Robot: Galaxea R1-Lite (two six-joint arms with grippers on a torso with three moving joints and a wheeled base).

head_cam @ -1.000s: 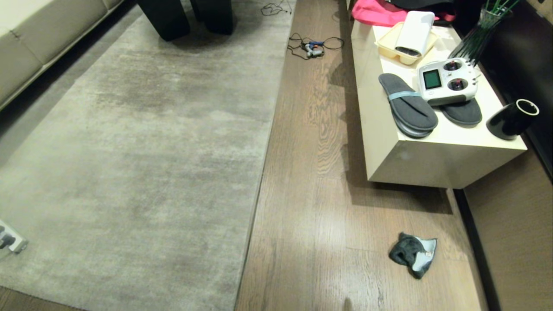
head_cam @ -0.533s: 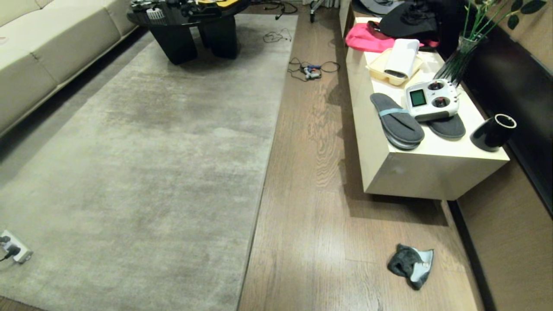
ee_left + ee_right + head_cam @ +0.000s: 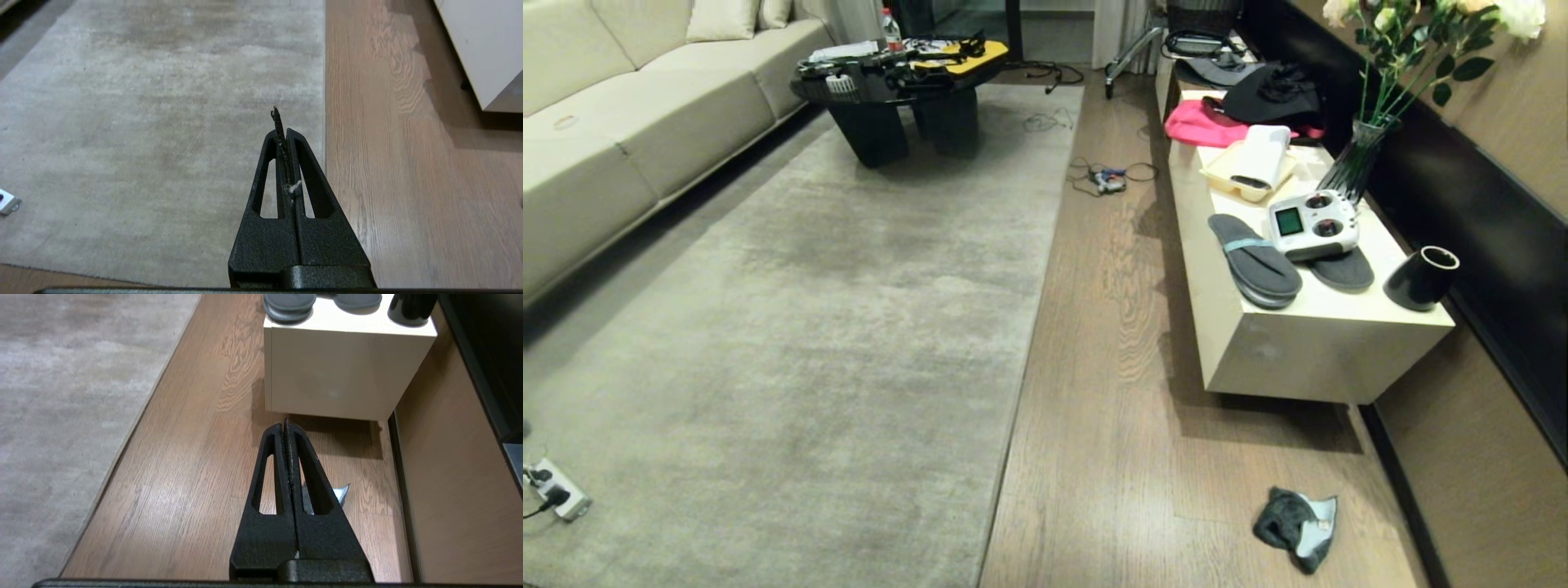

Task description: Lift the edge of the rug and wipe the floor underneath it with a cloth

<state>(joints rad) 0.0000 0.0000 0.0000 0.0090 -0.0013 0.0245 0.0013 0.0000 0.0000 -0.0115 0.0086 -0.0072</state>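
Note:
The large pale grey rug [image 3: 809, 343] lies flat, and its straight rug edge [image 3: 1029, 327] runs beside a strip of wooden floor [image 3: 1111, 392]. The small dark cloth [image 3: 1294, 527] lies crumpled on the floor near the low cabinet. Neither arm shows in the head view. My left gripper [image 3: 284, 130] is shut and empty, hovering over the rug close to the rug edge [image 3: 325, 122]. My right gripper [image 3: 284, 424] is shut and empty above the floor [image 3: 196, 457]. A corner of the cloth [image 3: 341, 493] peeks out behind its fingers.
A cream low cabinet [image 3: 1258, 351] on the right carries slippers, a remote controller, a black cup and a vase. Cables [image 3: 1107, 175] lie on the floor further off. A black coffee table [image 3: 890, 98] and a sofa [image 3: 621, 139] border the rug. A power strip [image 3: 556, 490] sits on it.
The head view has tilted upward, so the whole scene slid down and more of the far room shows. Nothing in the scene itself moved.

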